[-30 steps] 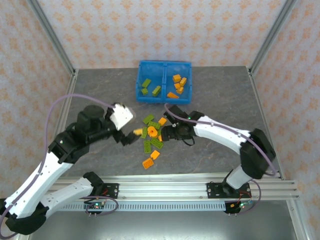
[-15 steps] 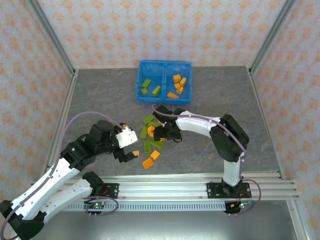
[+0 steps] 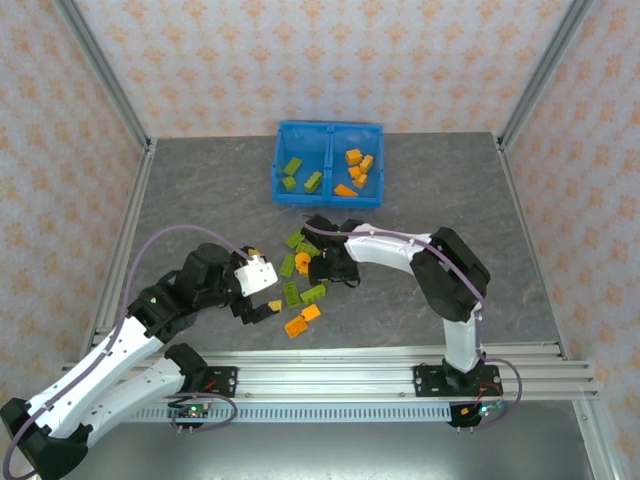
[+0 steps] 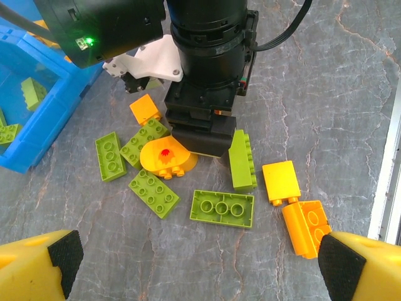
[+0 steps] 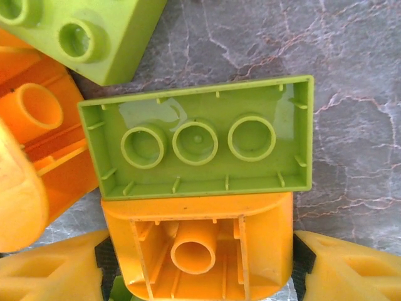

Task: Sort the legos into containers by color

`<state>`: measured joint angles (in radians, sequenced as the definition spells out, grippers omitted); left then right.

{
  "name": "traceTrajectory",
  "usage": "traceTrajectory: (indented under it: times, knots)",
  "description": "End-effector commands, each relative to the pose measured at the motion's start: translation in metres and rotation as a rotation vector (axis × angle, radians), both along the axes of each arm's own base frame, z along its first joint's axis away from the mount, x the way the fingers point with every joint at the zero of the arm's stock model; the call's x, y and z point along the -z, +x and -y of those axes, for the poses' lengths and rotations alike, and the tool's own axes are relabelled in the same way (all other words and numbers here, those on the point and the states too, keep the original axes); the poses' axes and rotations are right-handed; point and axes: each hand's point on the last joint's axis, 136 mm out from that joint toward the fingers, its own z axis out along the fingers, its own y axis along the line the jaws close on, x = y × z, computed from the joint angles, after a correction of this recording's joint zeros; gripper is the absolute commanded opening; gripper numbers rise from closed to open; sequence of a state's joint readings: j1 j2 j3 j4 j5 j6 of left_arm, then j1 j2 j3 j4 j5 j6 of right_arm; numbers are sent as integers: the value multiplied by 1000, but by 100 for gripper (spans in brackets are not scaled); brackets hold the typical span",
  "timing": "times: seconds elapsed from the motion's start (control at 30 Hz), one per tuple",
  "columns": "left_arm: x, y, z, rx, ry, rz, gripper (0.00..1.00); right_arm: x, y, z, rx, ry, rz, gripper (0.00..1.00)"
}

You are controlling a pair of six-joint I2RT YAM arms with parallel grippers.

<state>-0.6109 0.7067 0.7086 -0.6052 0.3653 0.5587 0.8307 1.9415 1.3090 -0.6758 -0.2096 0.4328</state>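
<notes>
Picture an orange brick, hollow side up on the bench, low in the right wrist view between the yellow fingers of the right claw. Black pads level with its two short ends, seemingly touching. Cannot tell whether clamped or just short of it. Pressed against its far long side, a green brick, also hollow side up. Close on the left, another orange piece.

From above, right claw down in the loose pile mid-bench, near the blue bin. Green bricks in the bin's left half, orange in its right. Left claw spread wide, holding nothing, hovering at the left side of the pile.

Step in hand, by the look of it: gripping the orange brick for the bin's right half.

To do it well:
- Close squarely on the short ends, pads centred, clear of the rounded corners.
- Lift straight up before any sideways travel, or risk dragging the touching green brick along.
- Keep the left claw back until the right arm is out of the pile.
- Release low over the orange half, away from the central wall, to prevent a bounce into the green side.
</notes>
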Motion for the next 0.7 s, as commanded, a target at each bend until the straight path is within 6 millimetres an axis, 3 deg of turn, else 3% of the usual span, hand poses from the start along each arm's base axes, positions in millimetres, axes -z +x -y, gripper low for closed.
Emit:
traceTrajectory:
  times: [0.0,0.13,0.23,0.33,0.5,0.67]
  knots:
    - [-1,6,0,-11,-10,34,100,21,2,6,-16,-78,-13,73]
    - [3,5,0,-8,6,23,100,27,8,7,-35,-124,-2,70]
    - [5,4,0,-5,5,19,100,33,7,10,-31,-134,-5,61]
    - [5,0,5,30,-11,13,100,25,9,17,-17,-150,33,54]
    - [-1,-6,12,78,-53,18,100,-23,17,21,13,-85,152,51]
    - [-6,-6,12,81,-65,39,100,-87,36,30,63,-32,305,51]
